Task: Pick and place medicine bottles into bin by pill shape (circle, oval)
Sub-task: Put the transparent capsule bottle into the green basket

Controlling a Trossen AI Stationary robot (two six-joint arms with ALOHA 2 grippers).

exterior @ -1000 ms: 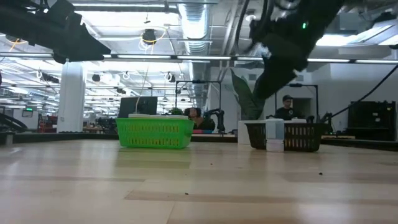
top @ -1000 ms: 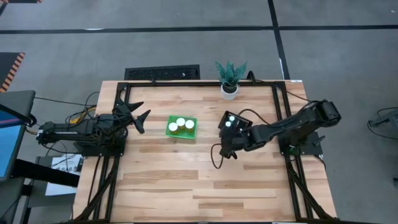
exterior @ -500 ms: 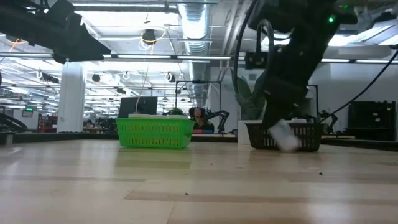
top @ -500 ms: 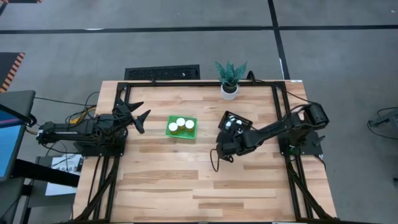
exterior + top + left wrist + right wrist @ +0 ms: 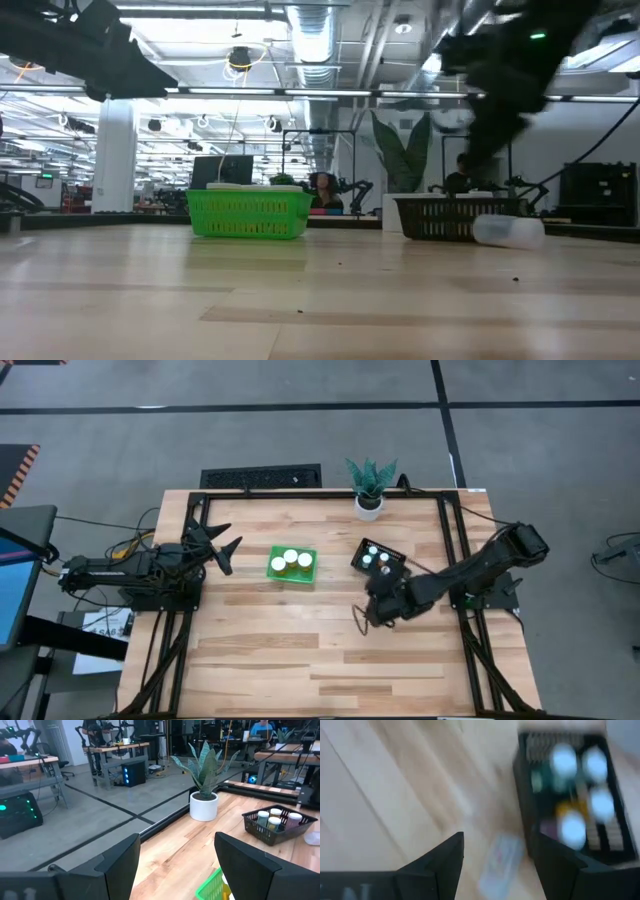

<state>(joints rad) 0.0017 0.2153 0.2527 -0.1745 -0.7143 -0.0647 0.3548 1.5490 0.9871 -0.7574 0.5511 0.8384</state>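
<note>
Two dark, near-black jointed arms are seen in the high view, the left arm [image 5: 130,572] at the frame's left and the right arm [image 5: 470,567] at its right. A thin dark cable loop [image 5: 362,620] is seen beside the right arm's wrist, and orange and yellow wires [image 5: 128,544] by the left arm's base. Broad, matte black, angular fingers [image 5: 120,865] are shown at the bottom of each wrist view.

- The left bin [image 5: 292,566] is set mid-bench [image 5: 260,660], with three bottles [image 5: 291,559] in it.
- The right bin [image 5: 362,550] is placed to its right, holding four bottles [image 5: 574,829].
- One bottle [image 5: 507,231] is laid on its side just beside the right bin.
- The plant [image 5: 370,488] is stood at the far edge, behind the right bin.
</note>
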